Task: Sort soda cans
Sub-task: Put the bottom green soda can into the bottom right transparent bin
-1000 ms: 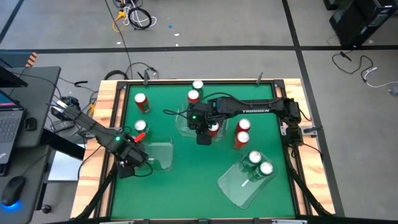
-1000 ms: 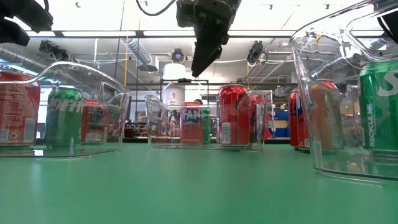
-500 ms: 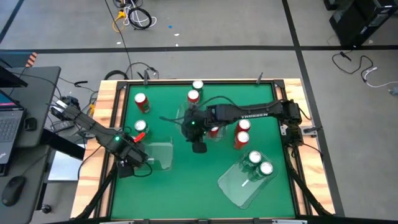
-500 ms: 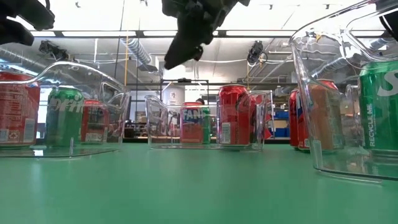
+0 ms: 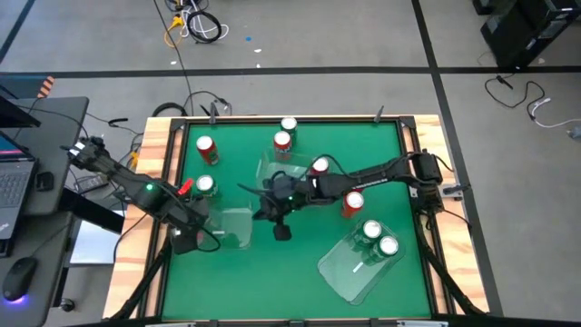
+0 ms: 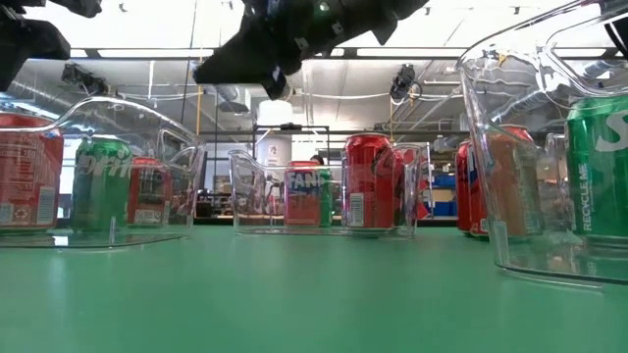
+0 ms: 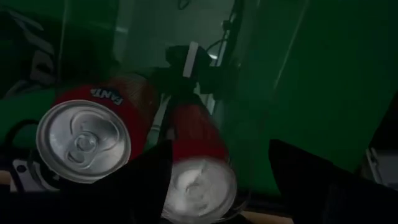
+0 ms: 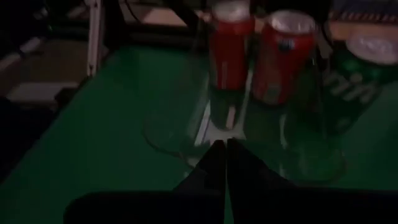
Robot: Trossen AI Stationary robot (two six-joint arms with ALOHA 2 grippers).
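**Right gripper empty at table centre**

Right gripper (image 5: 282, 232) closed on nothing, above mat centre. Left gripper (image 5: 184, 238) spread wide at 9 o'clock over clear bin (image 5: 232, 227). Red cans (image 5: 205, 148) at 11–3 o'clock; green cans (image 5: 379, 238) in the 4 o'clock bin (image 5: 343, 268).

At frame center, 2 red cans (image 6: 334, 191) stand in a clear bin (image 6: 329, 191) on the green tabletop (image 6: 294, 294). A dark arm (image 6: 294, 34) crosses the upper middle.
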